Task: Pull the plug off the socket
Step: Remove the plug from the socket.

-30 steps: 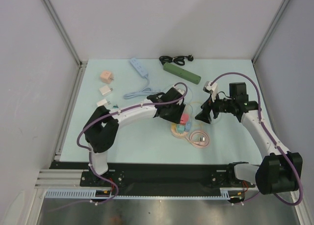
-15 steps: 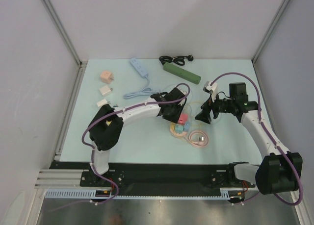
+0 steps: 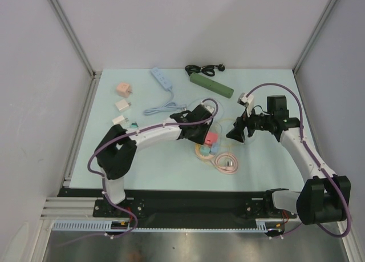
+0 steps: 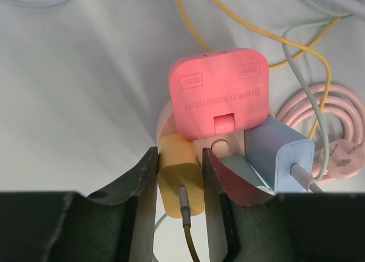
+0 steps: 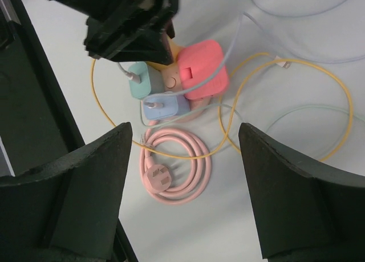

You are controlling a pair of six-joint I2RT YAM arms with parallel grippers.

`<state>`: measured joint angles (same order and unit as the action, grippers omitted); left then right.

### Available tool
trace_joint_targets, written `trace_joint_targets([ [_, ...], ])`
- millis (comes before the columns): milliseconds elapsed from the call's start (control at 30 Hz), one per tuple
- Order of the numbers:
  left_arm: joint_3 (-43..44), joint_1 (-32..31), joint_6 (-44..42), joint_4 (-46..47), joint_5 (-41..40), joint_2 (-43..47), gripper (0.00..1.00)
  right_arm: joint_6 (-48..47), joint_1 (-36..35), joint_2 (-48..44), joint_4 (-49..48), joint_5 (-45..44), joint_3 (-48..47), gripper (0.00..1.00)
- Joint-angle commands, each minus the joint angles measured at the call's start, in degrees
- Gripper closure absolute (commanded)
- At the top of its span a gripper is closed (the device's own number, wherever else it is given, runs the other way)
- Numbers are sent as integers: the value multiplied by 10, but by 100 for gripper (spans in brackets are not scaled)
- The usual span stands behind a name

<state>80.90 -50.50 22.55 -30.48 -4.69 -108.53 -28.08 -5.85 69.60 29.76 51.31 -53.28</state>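
A round pale pink socket lies on the table with several plugs in it. In its near left part sits a yellow plug (image 4: 179, 182), its yellow cable trailing toward the camera. My left gripper (image 4: 179, 159) is shut on this plug, one finger pressed on each side. A blue plug (image 4: 279, 159) and a teal plug (image 4: 236, 169) sit beside it. From above, the left gripper (image 3: 201, 133) covers the socket's (image 3: 211, 139) left side. My right gripper (image 3: 235, 133) hovers open just right of the cluster, holding nothing; its wrist view shows the socket (image 5: 202, 68) below.
A coiled pink cable (image 3: 226, 162) lies in front of the socket, with loose yellow and pale cables (image 5: 285, 96) looping around. Farther back are a green power strip (image 3: 211, 85), a black cable (image 3: 205, 69), a blue power strip (image 3: 161, 77) and small chargers (image 3: 122, 96).
The left gripper's fingers have closed onto the yellow plug. The socket cluster and pink coil have shifted slightly to the left. The right arm has barely moved.
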Motion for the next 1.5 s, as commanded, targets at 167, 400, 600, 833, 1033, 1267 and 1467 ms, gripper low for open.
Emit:
trace_joint_targets([
  [167, -95, 1, -63, 191, -24, 155, 100, 113, 42, 42, -51, 76, 2, 18],
  [400, -122, 0, -97, 274, -15, 198, 100, 194, 44, 86, -106, 124, 23, 16],
  [600, -144, 0, -112, 339, -4, 213, 100, 257, 44, 102, -153, 129, 38, 4],
  [833, -169, 0, -109, 410, 29, 227, 100, 353, 44, 120, -230, 129, 58, 1],
  [1033, -173, 0, -104, 440, 42, 231, 100, 389, 44, 142, -242, 112, 58, 2],
  [1267, -173, 0, -98, 467, 57, 232, 100, 437, 44, 164, -287, 147, 70, 2],
  [1467, -168, -1, -84, 494, 78, 222, 100, 474, 36, 186, -320, 168, 70, 4],
])
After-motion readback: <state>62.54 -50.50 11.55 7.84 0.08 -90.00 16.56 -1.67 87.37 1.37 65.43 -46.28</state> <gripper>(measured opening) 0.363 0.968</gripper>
